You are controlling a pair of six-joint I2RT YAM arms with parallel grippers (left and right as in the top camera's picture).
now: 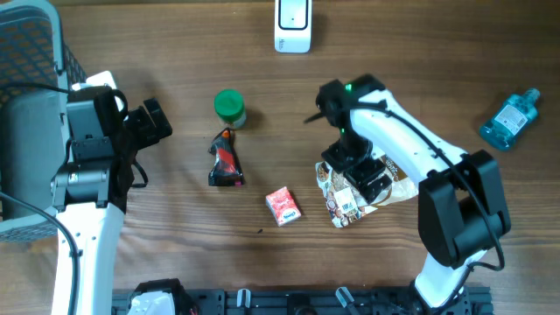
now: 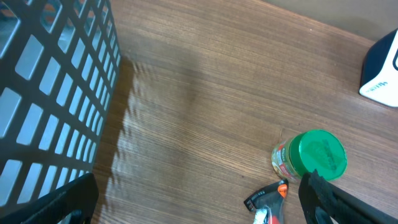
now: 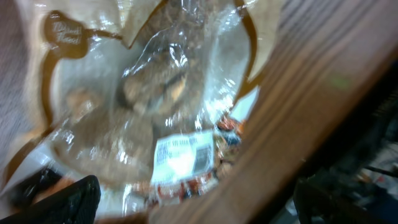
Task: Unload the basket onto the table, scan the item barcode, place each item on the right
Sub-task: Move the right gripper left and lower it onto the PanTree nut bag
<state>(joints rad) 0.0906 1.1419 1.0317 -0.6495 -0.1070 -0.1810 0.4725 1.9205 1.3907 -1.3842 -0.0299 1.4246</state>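
Snack bag, clear plastic with cream-and-brown print [image 3: 149,106]: the item to be scanned. It lies flat on the wooden bench [image 1: 175,254], right of centre and directly under the right claw [image 1: 357,173]. A white printed label with a barcode [image 3: 183,155] faces upward near the bag's front end.

Right claw: jaws spread wide on either side of the bag and poised over it. Nothing is clamped; whether the tips touch the film cannot be told.

Left claw [image 1: 156,122]: wide open and empty, parked at the left side of the bench beside the blue-grey mesh basket [image 2: 50,93].

White barcode scanner unit [image 1: 292,26]: stands at the far edge of the bench, centre, well apart from the bag.

Other stock on the bench:
- small jar with a green lid [image 1: 229,107], upright, left of centre
- black-and-red crumpled wrapper [image 1: 225,160], just in front of the jar
- small red box [image 1: 283,206], near the bag's left side
- blue plastic bottle [image 1: 510,119], lying at the far right

Step in hand, as judged: pick-up of the bag, grip not yet made. The scan itself is not begun.

Next move calls for: closing the jaws on a firm fold or edge of the slippery film, clear of the label. Then lift and carry the bag to the scanner, with the barcode turned toward its window and kept flat enough to read.
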